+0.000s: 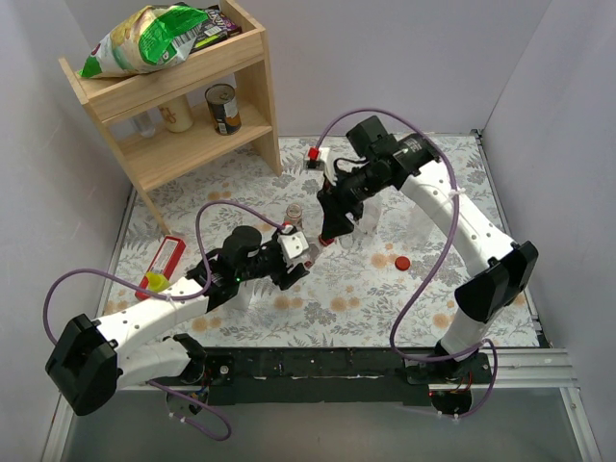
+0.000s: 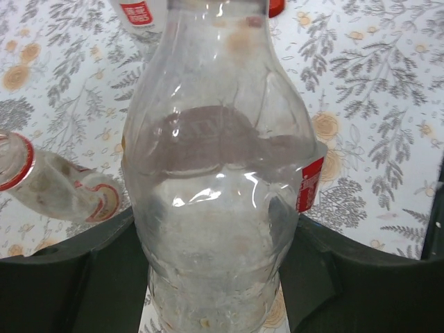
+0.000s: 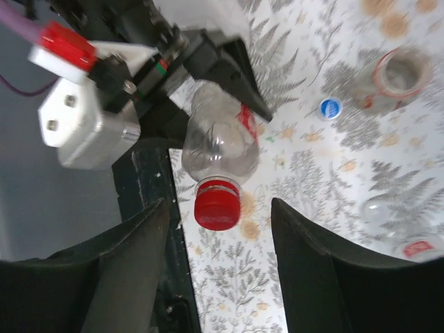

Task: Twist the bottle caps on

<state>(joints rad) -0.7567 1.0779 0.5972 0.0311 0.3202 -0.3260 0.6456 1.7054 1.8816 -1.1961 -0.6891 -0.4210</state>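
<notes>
My left gripper (image 1: 295, 257) is shut on a clear bottle (image 2: 218, 187), which fills the left wrist view between the two dark jaws. A red cap (image 3: 217, 203) sits on this bottle's neck; it also shows in the top view (image 1: 325, 241). My right gripper (image 3: 220, 208) is open, with a finger on each side of that cap and a gap on both sides. In the top view the right gripper (image 1: 331, 229) hangs just above the cap. A loose red cap (image 1: 402, 261) and a blue cap (image 3: 330, 108) lie on the table.
An uncapped bottle (image 3: 399, 73) stands close by, another uncapped bottle (image 2: 55, 184) lies beside the held one, and a labelled bottle (image 2: 139, 12) is beyond it. A wooden shelf (image 1: 173, 96) with a snack bag and a can stands at the back left. A red-and-yellow object (image 1: 162, 267) lies at the left.
</notes>
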